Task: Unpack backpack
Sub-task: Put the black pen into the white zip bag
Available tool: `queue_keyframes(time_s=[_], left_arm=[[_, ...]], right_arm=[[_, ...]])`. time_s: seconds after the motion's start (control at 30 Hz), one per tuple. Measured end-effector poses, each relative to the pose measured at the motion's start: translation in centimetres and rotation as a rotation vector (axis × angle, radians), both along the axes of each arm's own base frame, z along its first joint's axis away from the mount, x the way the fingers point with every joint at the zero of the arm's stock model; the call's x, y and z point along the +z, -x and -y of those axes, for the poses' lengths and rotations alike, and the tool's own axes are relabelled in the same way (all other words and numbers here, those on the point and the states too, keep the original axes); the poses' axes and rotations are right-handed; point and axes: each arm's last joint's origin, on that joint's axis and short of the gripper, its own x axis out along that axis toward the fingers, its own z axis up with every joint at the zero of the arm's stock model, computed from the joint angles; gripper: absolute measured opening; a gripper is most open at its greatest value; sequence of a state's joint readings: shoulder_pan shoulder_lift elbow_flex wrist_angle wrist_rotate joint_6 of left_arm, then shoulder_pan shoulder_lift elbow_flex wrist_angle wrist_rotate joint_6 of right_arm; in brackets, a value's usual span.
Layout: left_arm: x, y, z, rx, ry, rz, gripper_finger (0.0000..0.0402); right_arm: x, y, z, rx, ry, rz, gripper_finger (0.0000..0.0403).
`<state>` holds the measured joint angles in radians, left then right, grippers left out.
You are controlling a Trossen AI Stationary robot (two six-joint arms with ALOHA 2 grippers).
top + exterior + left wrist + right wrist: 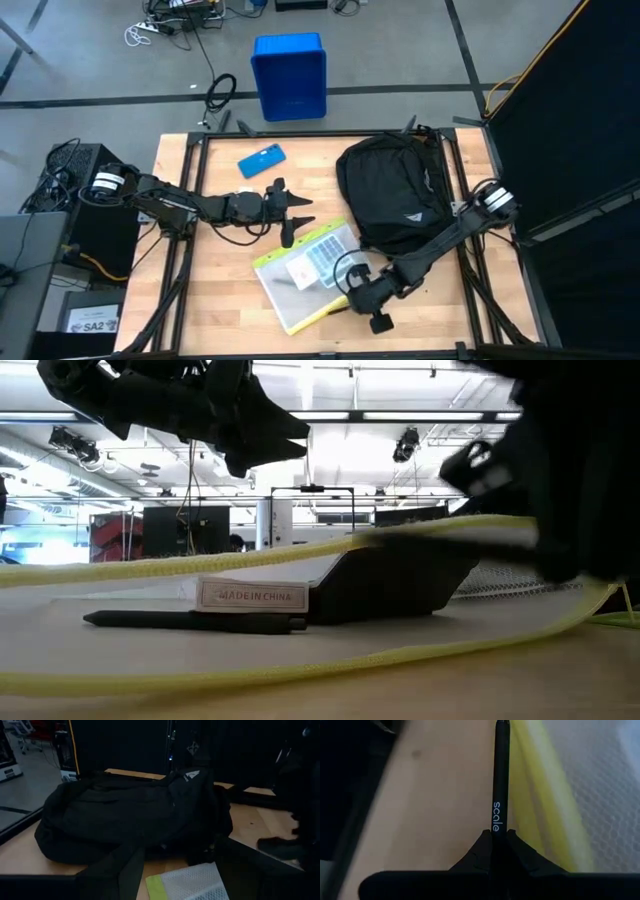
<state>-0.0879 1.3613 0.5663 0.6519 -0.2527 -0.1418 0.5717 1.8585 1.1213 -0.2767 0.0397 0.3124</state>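
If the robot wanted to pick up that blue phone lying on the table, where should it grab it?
Across its two long edges, coming straight down from above. The blue phone lies flat on the table, slightly angled, so only its narrow width suits two fingers. The left gripper hangs nearest.

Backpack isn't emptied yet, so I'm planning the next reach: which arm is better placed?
Left. Its claw is open and empty, pointing toward the backpack. The right claw is shut on a black pen beside the mesh pouch, so it would probably have to put that down first.

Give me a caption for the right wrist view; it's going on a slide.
Right gripper shut on a black "scale" pen over the wooden table, beside a yellow-edged mesh pouch.
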Motion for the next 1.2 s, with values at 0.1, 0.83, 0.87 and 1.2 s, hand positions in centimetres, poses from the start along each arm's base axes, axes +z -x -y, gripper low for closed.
queue_keyframes(time_s=[0.1,0.83,0.87,1.2], left_arm=[[-0.1,0.0,0.1,-0.002,0.0,-0.008,0.0203],[-0.3,0.1,0.2,-0.007,-0.009,-0.037,0.0203],[-0.4,0.1,0.2,-0.007,-0.009,-0.041,0.0203],[-0.4,0.1,0.1,-0.007,-0.01,-0.045,0.0203]], right_arm=[[-0.4,-0.4,1.1,-0.049,0.017,-0.034,0.0],[1.4,-4.5,8.2,-0.386,0.245,0.093,0.0022],[1.4,-4.5,8.4,-0.389,0.247,0.088,0.0029],[1.1,-4.2,8.8,-0.377,0.289,0.043,0.014]])
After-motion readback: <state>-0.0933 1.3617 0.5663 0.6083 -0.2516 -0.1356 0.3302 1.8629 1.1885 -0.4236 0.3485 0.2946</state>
